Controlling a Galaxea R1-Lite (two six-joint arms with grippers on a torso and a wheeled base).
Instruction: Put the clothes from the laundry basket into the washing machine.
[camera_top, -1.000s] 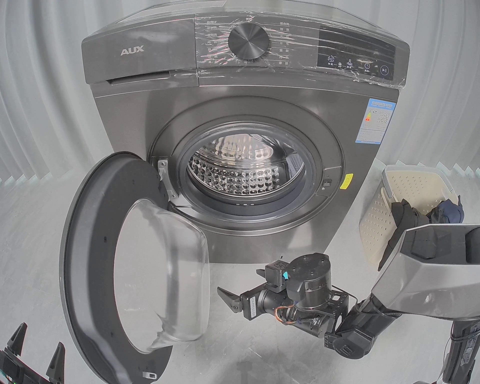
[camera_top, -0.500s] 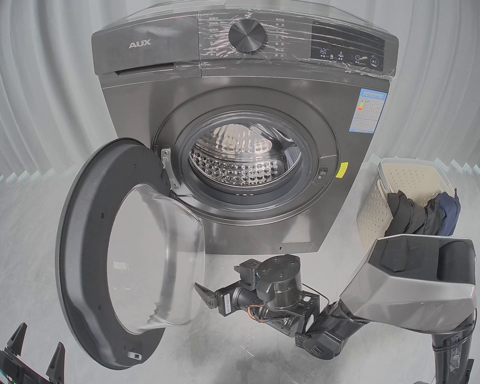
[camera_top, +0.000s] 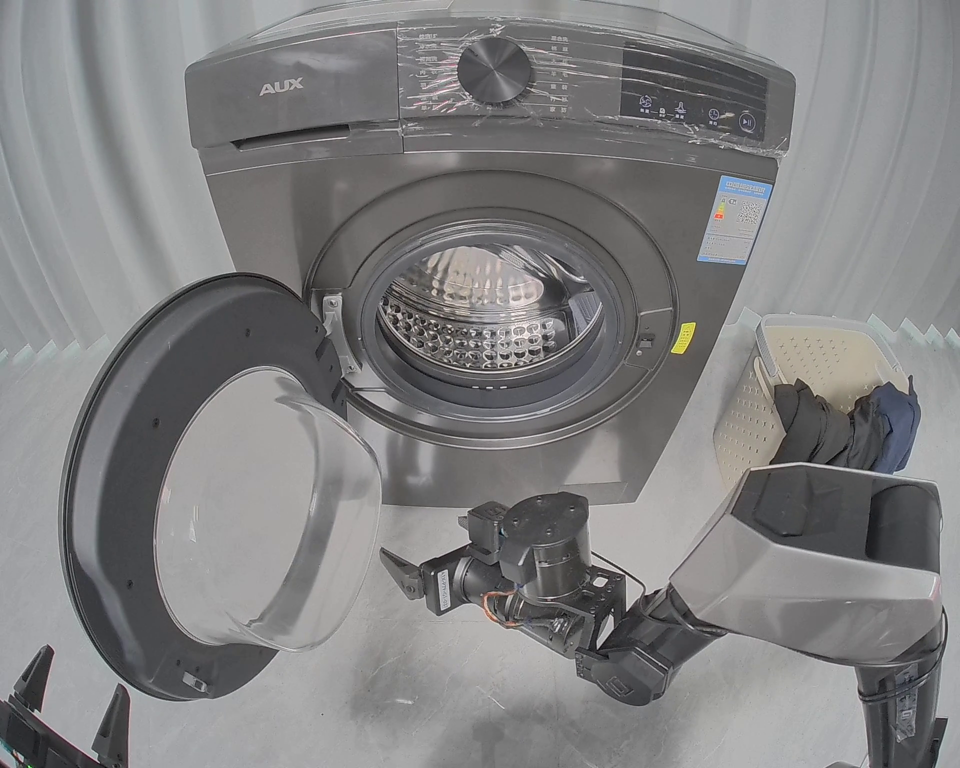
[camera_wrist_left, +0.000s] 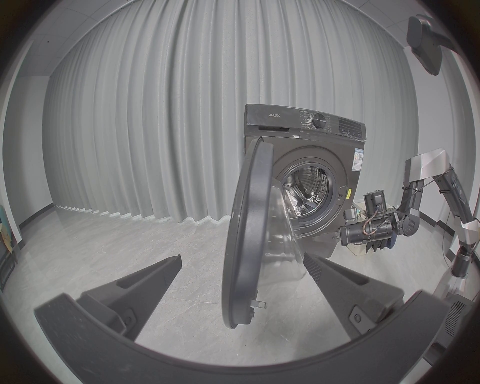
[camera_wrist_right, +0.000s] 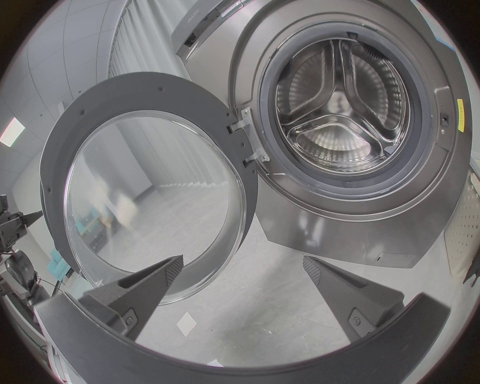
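The grey washing machine stands with its round door swung wide to the left and its steel drum bare. A cream laundry basket sits on the floor at the machine's right, with dark clothes hanging over its rim. My right gripper hovers low in front of the machine, pointing left at the door's glass bulge. It is open and holds nothing. My left gripper sits at the lower left, open and empty, facing the door's edge.
Pale curtains hang behind the machine. Grey floor lies open between the door and the basket. The basket's perforated wall is close beside my right arm.
The door has swung further open to the left. My right gripper has moved left, following it. The head view shifted, then held.
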